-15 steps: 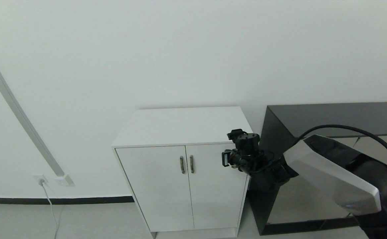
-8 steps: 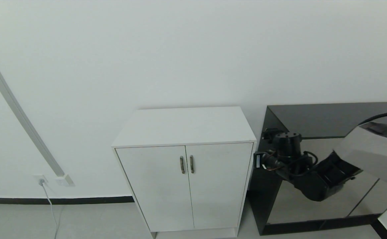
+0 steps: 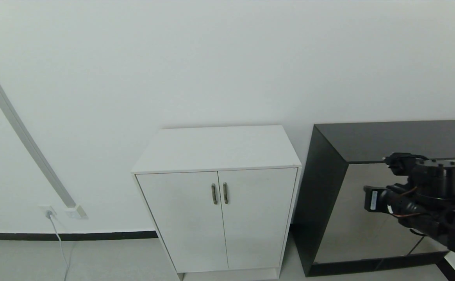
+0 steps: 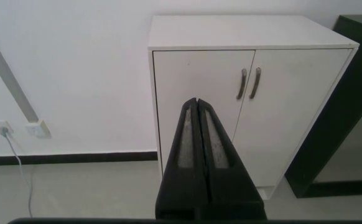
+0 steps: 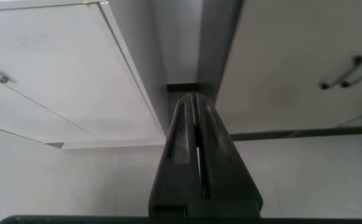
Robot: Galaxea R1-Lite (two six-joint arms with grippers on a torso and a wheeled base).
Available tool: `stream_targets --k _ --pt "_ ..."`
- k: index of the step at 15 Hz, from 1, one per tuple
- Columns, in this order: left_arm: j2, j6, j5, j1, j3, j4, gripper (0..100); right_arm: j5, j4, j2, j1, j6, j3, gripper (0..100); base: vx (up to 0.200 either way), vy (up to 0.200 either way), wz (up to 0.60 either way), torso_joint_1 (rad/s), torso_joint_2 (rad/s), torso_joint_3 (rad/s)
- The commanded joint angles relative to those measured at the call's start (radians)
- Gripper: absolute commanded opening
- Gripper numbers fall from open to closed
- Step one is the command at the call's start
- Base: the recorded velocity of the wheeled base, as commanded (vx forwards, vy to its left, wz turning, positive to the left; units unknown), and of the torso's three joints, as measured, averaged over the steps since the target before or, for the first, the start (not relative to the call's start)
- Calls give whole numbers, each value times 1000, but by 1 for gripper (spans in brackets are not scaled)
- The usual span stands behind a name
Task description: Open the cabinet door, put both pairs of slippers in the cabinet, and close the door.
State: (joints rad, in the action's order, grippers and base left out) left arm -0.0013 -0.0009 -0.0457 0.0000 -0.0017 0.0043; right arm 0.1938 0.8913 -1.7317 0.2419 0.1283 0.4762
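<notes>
Cabinet (image 3: pixel 215 150) sits straight ahead of the left gripper (image 4: pixel 197 104), well apart from it, and forward-left of the right gripper (image 5: pixel 195 99). The black mirrored unit (image 3: pixel 387 138) stands just beside the cabinet, directly ahead of the right gripper, which aims at the narrow gap between the two. Status: both doors (image 3: pixel 180 218) are fully shut, flush with the carcass. With them shut we can't tell whether the slippers are inside, so we read this as either nothing started or everything done. If nothing is started, the whole sequence remains: open, load two pairs, close. Orientation: the cabinet stands upright with its long axis vertical and its front facing us, square to the left gripper's line. The handles (image 3: pixel 214 194) are two slim bars, also vertical, side by side at the centre seam, so we judge the doors hinge on the outer edges and swing toward us. Tools: on both grippers the fingers are pressed together with nothing between them, so neither is carrying anything.
</notes>
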Motion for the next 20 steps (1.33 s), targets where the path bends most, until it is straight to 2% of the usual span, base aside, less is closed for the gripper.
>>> stream_targets --k 1,3,5,8,10,14,17,20 --pt "1 -1 0 0 0 0 0 -5 -6 261 -46 -36 -163 0 0 0 0 0 0 0" --pt "1 -2 0 0 0 0 0 -7 -23 391 -59 -49 -231 0 0 0 0 0 0 0" --pt "1 -2 1 0 0 0 0 -7 -127 555 -59 -62 -260 0 0 0 0 0 0 0" --pt "1 -2 1 0 0 0 0 -57 -390 813 -58 -72 -258 0 0 0 0 0 0 0" --pt "1 -2 3 0 0 0 0 -86 -623 1011 -56 -72 -252 0 0 0 0 0 0 0" --pt "1 -1 3 0 0 0 0 -217 -888 1218 -49 -88 -306 0 0 0 0 0 0 0" --pt "1 -1 3 0 0 0 0 -226 -897 1236 -44 -130 -435 0 0 0 0 0 0 0" --pt "1 -1 3 0 0 0 0 -223 -899 1273 -3 -136 -476 0 0 0 0 0 0 0"
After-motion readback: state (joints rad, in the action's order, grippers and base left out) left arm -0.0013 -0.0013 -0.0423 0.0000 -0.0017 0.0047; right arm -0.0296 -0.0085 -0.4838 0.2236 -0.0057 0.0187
